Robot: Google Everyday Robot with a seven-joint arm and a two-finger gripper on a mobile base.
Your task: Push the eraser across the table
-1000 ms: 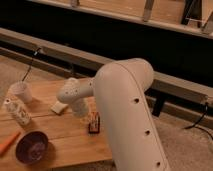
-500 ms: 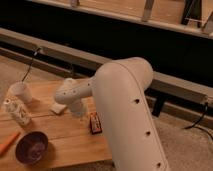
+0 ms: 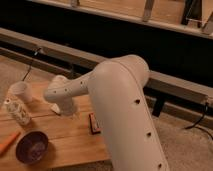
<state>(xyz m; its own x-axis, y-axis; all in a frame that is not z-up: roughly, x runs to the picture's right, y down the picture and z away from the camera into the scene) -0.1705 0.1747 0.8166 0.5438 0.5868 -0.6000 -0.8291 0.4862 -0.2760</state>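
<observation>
The eraser [image 3: 94, 123], a small dark block with a reddish strip, lies on the light wooden table [image 3: 70, 140] near its right edge. My gripper [image 3: 68, 109] hangs below the white wrist, low over the table, a short way left of the eraser and apart from it. The large white arm fills the middle and right of the view and hides the table's far right part.
A white cup [image 3: 21, 91] stands at the table's back left. A pale patterned bottle stands in front of it. A purple bowl [image 3: 32, 147] sits at the front left, with an orange stick-like thing [image 3: 7, 143] beside it. The floor lies to the right of the table.
The wrist and gripper have shifted slightly to the left, away from the eraser. The eraser stays in about the same place.
</observation>
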